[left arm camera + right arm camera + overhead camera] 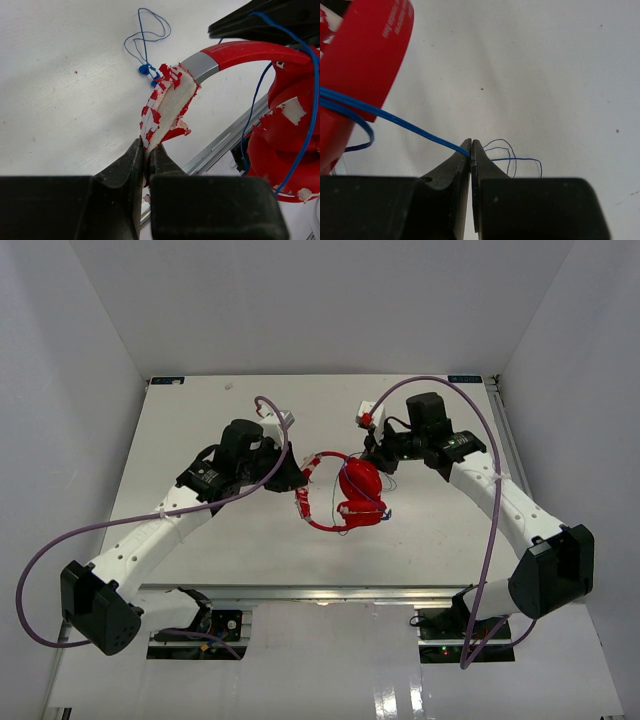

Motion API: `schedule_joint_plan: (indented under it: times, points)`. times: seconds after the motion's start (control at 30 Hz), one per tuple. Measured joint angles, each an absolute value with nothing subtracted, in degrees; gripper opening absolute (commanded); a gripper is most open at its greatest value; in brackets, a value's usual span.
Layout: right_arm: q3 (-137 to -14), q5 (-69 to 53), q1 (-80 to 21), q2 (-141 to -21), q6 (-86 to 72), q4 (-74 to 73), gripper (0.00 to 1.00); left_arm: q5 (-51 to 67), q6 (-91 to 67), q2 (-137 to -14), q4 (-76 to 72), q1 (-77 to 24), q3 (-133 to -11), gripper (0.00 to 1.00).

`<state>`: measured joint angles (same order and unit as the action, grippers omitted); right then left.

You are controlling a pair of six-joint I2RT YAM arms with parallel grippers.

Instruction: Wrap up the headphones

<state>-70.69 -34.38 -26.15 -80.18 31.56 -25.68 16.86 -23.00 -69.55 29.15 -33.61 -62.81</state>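
Note:
The red headphones (pixel 358 485) are held up over mid-table, cups stacked at the right, the thin red-and-white headband (pixel 303 502) arching to the left. My left gripper (pixel 297 480) is shut on the headband's flaking padding (pixel 167 107), its tips (pixel 148 148) pinching the lower edge. My right gripper (pixel 376 454) sits just behind the cups and is shut on the thin blue cable (pixel 410 125), which runs taut from my tips (pixel 471 145) back to the red cup (pixel 367 60). Turns of cable cross the cups (pixel 312 115). Loose cable loops and the blue tips (pixel 146 69) rest on the table.
Thick purple robot cables (pixel 200 505) arc over both arms. An aluminium rail (pixel 330 592) runs along the table's near edge. White walls close in the left, right and back sides. The slack cable (pixel 520 160) trails on the table beyond my right fingers.

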Motion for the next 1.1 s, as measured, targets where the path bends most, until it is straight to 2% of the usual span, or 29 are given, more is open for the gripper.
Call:
schedule_joint_plan:
  times: [0.23, 0.47, 0.67, 1.1]
  points:
    - [-68.77, -40.37, -25.89, -80.40, 28.74, -23.76, 0.09, 18.07, -24.32, -68.38, 29.76, -33.61, -67.73, 0.00]
    - [-67.37, -50.26, -25.89, -83.49, 20.60, -18.01, 0.17, 19.65, -27.75, -68.36, 29.64, -33.61, -72.93, 0.00]
    - [-62.80, -57.17, -26.52, -84.72, 8.63, -5.49, 0.23, 19.06, -30.17, -68.53, 30.56, -33.61, -79.29, 0.00]
    - [-53.57, -63.82, -30.23, -88.56, -4.15, 17.09, 0.25, 11.83, -34.47, -72.39, 39.92, -33.61, -102.18, 0.00]
